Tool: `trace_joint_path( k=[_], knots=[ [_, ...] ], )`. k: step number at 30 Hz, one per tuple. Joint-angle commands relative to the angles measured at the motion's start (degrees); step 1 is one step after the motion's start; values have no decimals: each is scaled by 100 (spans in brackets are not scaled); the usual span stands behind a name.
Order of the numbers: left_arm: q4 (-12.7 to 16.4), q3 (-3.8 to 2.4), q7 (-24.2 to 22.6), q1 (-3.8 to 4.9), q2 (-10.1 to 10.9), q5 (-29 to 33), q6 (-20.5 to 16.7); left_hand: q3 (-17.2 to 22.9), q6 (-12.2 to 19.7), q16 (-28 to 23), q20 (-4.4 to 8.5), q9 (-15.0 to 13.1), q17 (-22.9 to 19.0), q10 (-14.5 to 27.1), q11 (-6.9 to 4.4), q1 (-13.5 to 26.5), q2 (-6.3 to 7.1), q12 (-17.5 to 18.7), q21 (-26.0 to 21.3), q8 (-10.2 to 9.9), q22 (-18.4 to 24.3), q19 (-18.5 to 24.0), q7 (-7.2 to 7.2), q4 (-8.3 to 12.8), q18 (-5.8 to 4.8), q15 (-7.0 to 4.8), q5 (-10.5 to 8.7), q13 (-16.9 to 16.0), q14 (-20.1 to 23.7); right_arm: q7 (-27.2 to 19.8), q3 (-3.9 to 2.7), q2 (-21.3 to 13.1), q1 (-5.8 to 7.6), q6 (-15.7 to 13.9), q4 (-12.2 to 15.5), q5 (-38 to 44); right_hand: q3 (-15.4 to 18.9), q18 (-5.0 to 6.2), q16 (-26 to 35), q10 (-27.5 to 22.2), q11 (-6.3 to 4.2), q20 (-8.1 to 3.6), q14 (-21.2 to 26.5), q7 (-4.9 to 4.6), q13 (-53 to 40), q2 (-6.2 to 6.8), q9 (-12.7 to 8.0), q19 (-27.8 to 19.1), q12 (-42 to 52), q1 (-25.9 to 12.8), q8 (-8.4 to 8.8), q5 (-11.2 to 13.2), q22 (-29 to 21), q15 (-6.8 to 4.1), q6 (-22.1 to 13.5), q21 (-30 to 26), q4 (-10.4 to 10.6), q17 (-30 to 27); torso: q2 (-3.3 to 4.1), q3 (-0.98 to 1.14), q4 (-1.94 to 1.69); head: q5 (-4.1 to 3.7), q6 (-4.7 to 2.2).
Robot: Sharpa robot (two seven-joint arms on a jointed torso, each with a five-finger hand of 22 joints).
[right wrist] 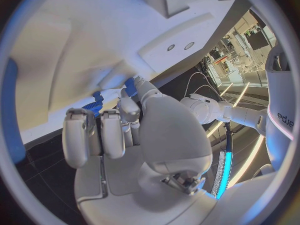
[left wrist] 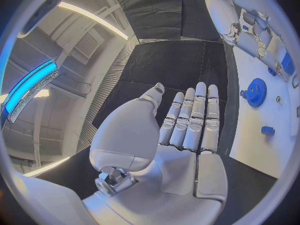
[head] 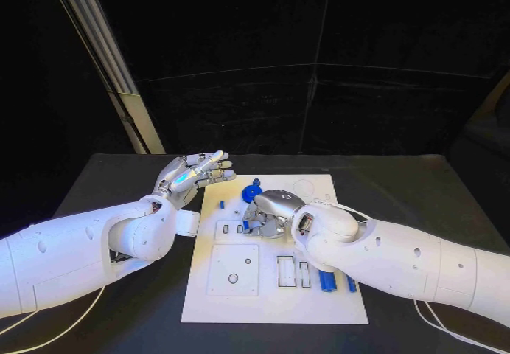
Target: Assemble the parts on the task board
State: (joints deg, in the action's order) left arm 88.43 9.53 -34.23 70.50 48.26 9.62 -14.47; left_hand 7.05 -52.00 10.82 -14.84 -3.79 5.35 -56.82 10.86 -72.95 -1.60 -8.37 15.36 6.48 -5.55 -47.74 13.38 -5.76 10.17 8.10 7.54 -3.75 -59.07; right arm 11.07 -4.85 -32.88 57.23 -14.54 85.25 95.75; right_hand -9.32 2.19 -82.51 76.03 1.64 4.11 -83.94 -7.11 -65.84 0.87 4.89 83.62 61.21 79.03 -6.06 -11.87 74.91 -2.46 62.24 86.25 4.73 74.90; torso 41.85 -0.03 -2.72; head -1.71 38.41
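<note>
Head view: white rectangular task board (head: pixel 271 295) on black bench (head: pixel 425 184); left hand (head: pixel 194 172) released, fingers extended, beside board's far-left corner. Right hand (head: pixel 273 210) curled over board's middle, grasp unclear, near round blue gear part (head: pixel 250 193). Blue cylindrical parts (head: pixel 329 280) lie near its forearm.

White task board (head: pixel 271 295) flat mid-table, long edge running away from the robot. Blue gear-shaped part (head: pixel 250 193) near the far end; two blue cylinders (head: pixel 327 280) lying side by side at the right edge (near end).
</note>
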Motion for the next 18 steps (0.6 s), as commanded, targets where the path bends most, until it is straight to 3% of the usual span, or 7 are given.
trace_joint_path(
  k=[1,8,18],
  knots=[
    [3,-5,2,11,1,-11,87,4,32,-25,-12,2,-7,20,14,-21,-30,26,-28,-39,6,-10,83,24,35,42,9,5,4,180,24,-15,-19,254,9,159,5,19,39,-59,30,7,-312,15,27,134,-43,-62,-66,-55,55,-22,480,32,-51,-43,50,52,3,0,5,14,7],
    [-21,-5,5,10,-8,-11,118,12,20,-26,-11,0,-7,12,8,-26,-41,25,-29,-35,9,-12,70,28,37,40,11,3,-2,175,24,-14,-19,249,37,171,-18,25,53,-81,52,38,-311,-6,41,273,-50,-78,-90,-164,85,-258,457,55,-79,-58,101,46,-1,0,2,23,-13],
    [-42,-5,8,10,-11,-11,141,40,7,-31,-8,-2,-7,2,-5,-52,-64,27,-31,-34,16,-15,50,49,38,34,16,3,-9,231,24,-26,-19,213,44,187,9,27,62,-117,68,50,-311,-22,96,380,-59,-84,-158,-277,117,-308,447,68,-120,-65,163,42,3,-1,4,22,-2]
  ],
)
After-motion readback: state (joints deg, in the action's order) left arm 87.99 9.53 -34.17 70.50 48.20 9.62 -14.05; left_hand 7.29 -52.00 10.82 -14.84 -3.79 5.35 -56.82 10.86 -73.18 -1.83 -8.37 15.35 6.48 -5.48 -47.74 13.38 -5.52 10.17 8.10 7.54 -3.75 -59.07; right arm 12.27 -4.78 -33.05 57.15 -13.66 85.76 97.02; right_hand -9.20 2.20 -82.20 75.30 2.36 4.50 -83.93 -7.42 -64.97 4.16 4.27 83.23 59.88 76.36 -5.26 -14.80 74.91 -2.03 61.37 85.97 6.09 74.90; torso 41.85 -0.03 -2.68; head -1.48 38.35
